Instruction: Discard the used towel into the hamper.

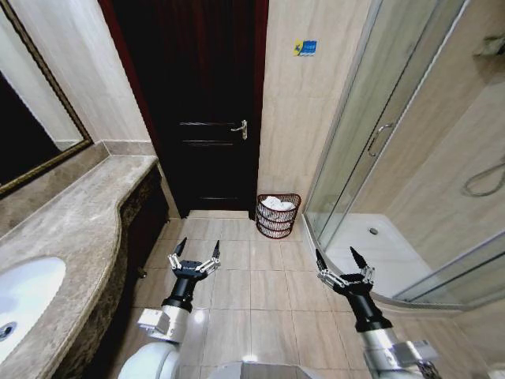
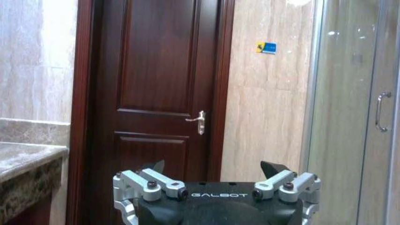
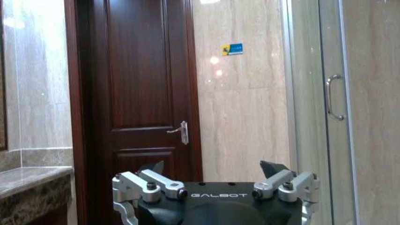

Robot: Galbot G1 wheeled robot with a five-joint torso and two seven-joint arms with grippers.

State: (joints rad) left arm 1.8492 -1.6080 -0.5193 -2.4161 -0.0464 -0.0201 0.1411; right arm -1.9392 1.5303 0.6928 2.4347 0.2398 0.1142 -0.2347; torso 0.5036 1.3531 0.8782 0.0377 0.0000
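Reading GALBOT on both released pincers, left (image 1: 196, 249), right (image 1: 341, 258); towel (image 1: 277, 204) inside hamper (image 1: 278, 223).

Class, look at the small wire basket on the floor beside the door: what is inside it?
Inside the small round reddish-brown openwork wire hamper, white crumpled cloth shows at the rim, most likely towel. What lies beneath that cloth is covered and cannot be seen.
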